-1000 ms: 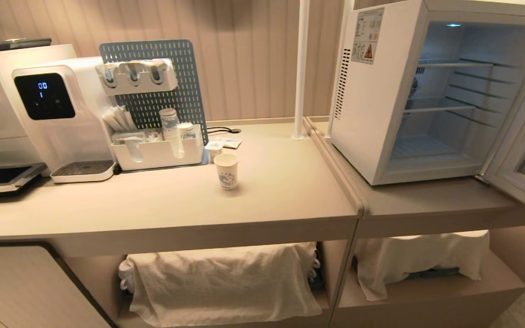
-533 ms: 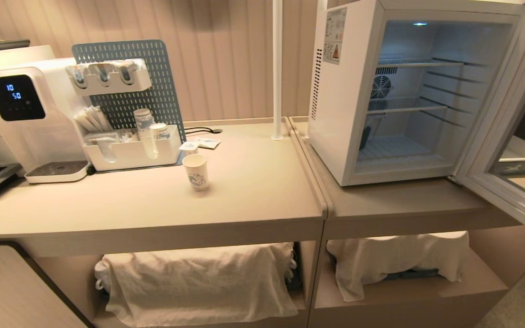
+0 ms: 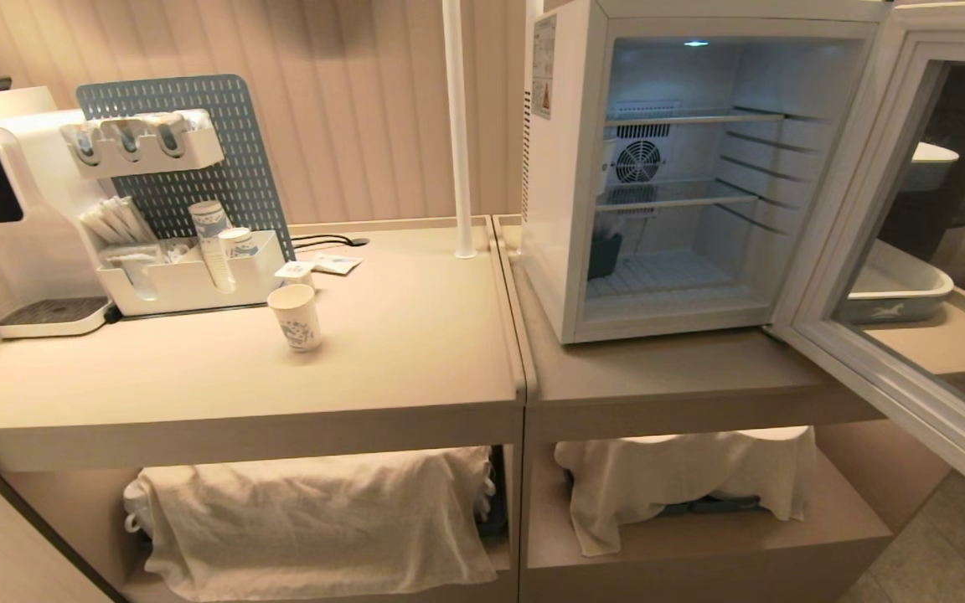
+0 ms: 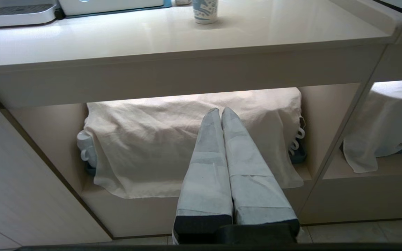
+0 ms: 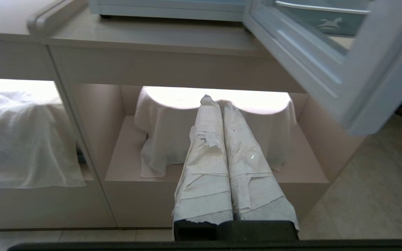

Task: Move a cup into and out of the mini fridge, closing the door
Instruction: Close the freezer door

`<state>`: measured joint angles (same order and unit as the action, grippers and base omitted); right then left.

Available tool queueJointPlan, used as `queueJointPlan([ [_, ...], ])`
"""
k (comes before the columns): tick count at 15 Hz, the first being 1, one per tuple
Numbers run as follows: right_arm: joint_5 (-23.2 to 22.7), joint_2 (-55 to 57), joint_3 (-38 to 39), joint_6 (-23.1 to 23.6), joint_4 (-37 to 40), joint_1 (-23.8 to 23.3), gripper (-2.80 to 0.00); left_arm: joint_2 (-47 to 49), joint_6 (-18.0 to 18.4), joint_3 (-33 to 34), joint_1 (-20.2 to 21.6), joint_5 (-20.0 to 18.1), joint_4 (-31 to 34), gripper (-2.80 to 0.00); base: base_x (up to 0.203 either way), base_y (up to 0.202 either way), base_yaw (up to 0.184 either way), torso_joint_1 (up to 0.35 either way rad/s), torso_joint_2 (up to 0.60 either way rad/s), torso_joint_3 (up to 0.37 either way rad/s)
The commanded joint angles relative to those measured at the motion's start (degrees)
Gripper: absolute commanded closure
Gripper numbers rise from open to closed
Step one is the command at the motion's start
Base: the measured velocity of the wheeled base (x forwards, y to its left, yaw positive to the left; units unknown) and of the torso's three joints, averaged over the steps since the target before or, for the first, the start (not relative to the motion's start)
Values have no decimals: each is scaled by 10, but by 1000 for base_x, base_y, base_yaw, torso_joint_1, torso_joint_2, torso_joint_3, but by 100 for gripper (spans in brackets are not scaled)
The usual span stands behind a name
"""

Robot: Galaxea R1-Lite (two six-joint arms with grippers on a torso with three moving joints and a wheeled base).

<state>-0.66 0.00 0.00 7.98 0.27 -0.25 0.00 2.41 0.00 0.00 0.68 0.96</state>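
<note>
You see a white cup (image 3: 296,316) printed with a blue pattern on a beige table (image 3: 415,352). The mini fridge (image 3: 562,209) is white, its door (image 3: 910,251) pale-framed around dark glass. Behind stands a grey-blue pegboard (image 3: 198,159) with slotted holes. Off-white cloths (image 3: 315,528) drape the shelves below. Both grippers' fingers (image 4: 218,164) are wrapped in white.

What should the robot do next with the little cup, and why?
Probably leave the cup and keep moving right, toward the fridge. The cup stands upright on the counter, untouched, while the mini fridge holds a dark container, with its door swung open. Both grippers are shut and low, below the counter's edge; the right gripper hangs under the fridge side.
</note>
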Motion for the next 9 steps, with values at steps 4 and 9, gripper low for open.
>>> queueJointPlan([
  [4,0,1,11,1,0,0,0,1,0,0,0,1,0,0,0,-194,-1,2,3,3],
  [9,0,1,11,0,-1,0,0,1,-5,1,0,2,-1,0,0,-148,1,2,2,3],
])
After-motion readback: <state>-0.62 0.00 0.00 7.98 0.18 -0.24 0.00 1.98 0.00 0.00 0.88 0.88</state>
